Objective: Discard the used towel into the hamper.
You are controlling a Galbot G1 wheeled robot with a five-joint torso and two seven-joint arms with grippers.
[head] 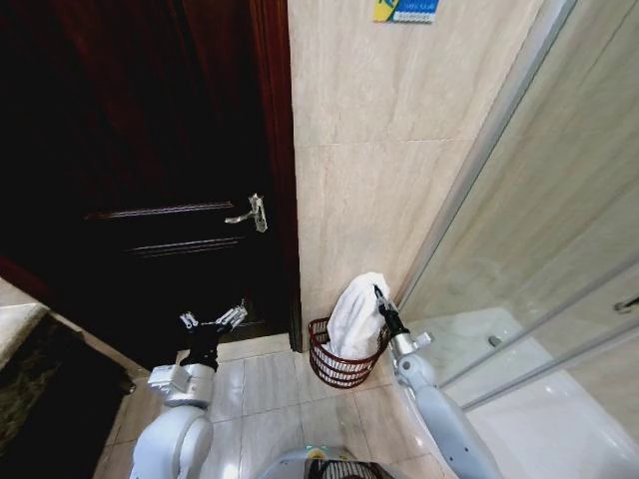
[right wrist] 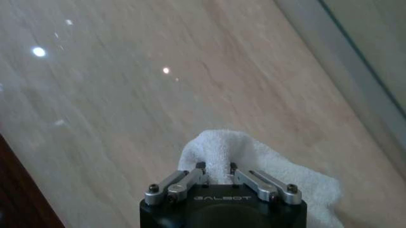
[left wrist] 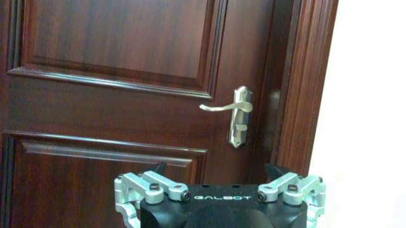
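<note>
towel: white terry towel (head: 357, 314), lower centre of the head view, bunched upright with its lower folds inside the hamper and its peak above the rim; reads as being lowered in, not dropped.
hamper: dark reddish-brown woven basket (head: 334, 368) on the tiled floor (head: 270, 384), just beside the beige wall tiles (head: 369, 180), between the door and the shower glass; open top faces up, so a vertical feed suits it.
right gripper: right gripper (head: 379, 295) at the towel's upper edge, right of centre; in the right wrist view the right gripper (right wrist: 216, 167) has its fingers nearly closed, pinching a ridge of towel (right wrist: 254, 161). High pinch likely lets the cloth hang and fold into the basket.
left gripper: left gripper (head: 213, 321) lower left, facing the dark wooden door (head: 140, 180); fingers spread wide, holding nothing, parked well apart from the hamper. Door handle (left wrist: 233, 111) ahead of it, untouched.
status: towel partly in; release not yet made.
</note>
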